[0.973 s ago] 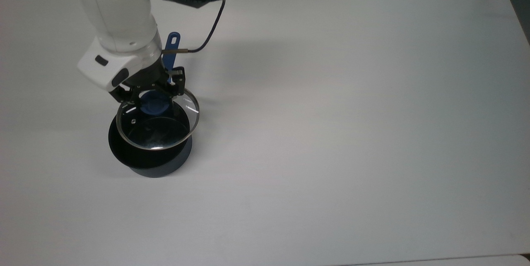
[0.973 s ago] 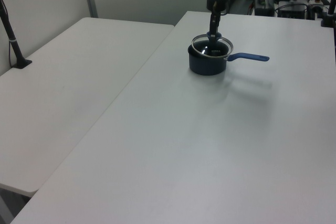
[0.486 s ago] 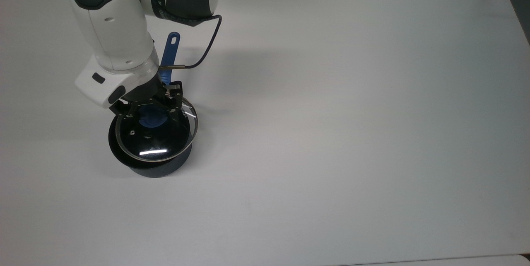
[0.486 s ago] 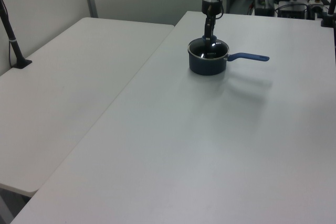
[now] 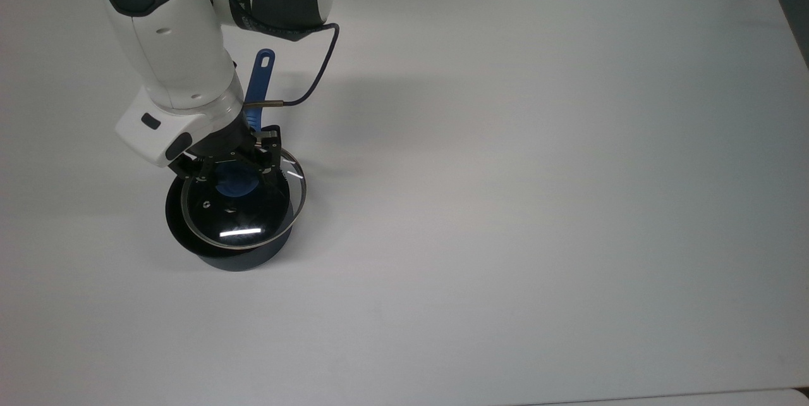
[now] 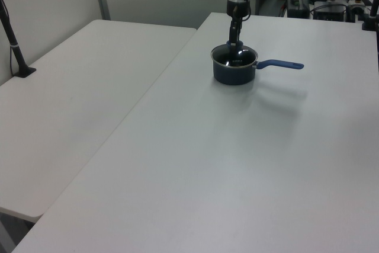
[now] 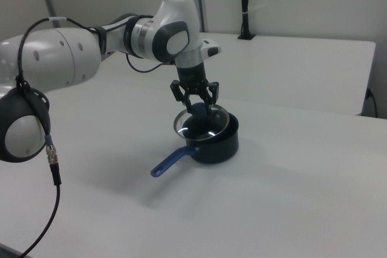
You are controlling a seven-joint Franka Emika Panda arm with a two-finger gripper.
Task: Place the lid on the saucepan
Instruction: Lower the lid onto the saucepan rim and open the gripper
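Lid [image 5: 243, 203] sitting over saucepan [image 5: 229, 243] mouth, glass disc a bit offset toward the top view's right, rim overhanging pot edge there; flat seating not certain. Blue knob [image 5: 235, 179] at lid centre, light streak on glass. Saucepan on white table [image 5: 505, 172], near the top view's left, long blue handle [image 5: 258, 88] pointing toward the top view's top, partly hidden behind arm. Second table [image 6: 77, 105] alongside in left view, black post [image 6: 15, 45] on it. Black cable [image 5: 316, 71] looping from wrist over handle. Gripper [image 5: 235, 166] directly over knob, fingers [image 7: 208, 98] spread apart either side of knob, gripping it. Arm [image 5: 170, 45] reaching down nearly vertical, wrist slightly tilted.
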